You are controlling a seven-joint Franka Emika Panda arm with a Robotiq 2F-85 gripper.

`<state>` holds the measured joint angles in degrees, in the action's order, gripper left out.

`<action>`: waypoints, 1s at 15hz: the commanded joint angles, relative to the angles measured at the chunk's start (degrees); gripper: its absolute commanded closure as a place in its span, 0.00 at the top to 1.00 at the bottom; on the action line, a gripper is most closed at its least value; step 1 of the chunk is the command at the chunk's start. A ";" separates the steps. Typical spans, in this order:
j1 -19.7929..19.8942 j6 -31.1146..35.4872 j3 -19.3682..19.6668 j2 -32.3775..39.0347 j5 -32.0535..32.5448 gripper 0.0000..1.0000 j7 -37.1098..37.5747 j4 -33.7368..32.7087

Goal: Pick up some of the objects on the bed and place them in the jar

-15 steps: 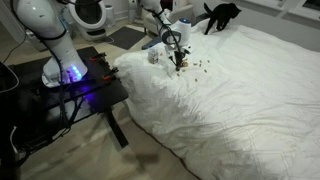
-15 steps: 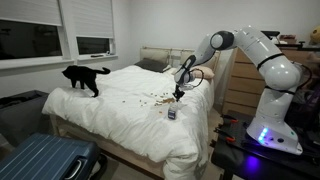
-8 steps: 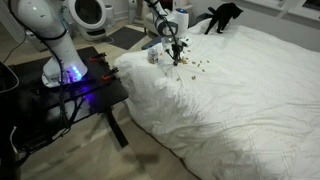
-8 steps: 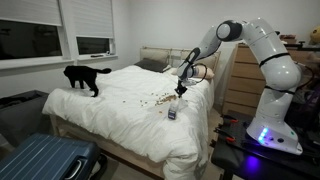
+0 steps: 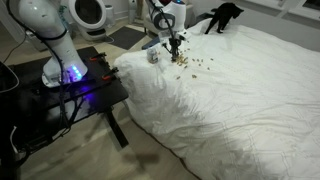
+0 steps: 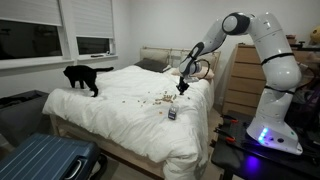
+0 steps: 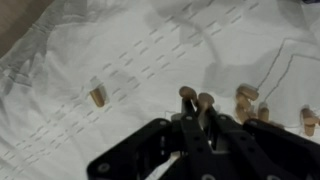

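Note:
The bed has a rumpled white duvet and also shows in an exterior view. Tiny tan and brown objects lie scattered on it, seen too in an exterior view and in the wrist view. The small pale jar stands upright near the bed's edge, also in an exterior view. My gripper hangs above the scatter, beside the jar, in both exterior views. In the wrist view its jaws are slightly open with two tan bits at the fingertips.
A black cat stands on the far part of the bed. A black table with the robot base stands beside the bed. A blue suitcase lies on the floor. A wooden dresser stands behind the arm.
My gripper has risen from the duvet with tan bits between its jaws. The cat and jar have stayed put.

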<state>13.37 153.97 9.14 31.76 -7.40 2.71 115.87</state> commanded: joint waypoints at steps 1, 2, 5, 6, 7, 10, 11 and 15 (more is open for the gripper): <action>-0.86 -1.32 1.54 -4.73 1.19 0.46 1.48 4.74; -0.86 -1.39 1.77 -5.02 1.29 0.53 1.51 5.12; -0.87 -1.67 2.41 -5.24 1.48 0.75 1.79 5.52; -0.77 -1.59 2.44 -5.13 1.41 0.84 1.69 5.51; -0.65 -1.53 2.44 -4.88 1.28 0.90 1.64 5.40; -0.76 -2.98 2.91 -4.26 1.35 1.00 2.27 5.06; -0.38 -4.97 2.62 -4.22 1.02 1.00 1.88 4.87; 0.82 -7.75 1.57 -3.45 0.06 1.00 -0.12 5.29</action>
<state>13.41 147.98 11.31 28.96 -7.13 2.73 120.06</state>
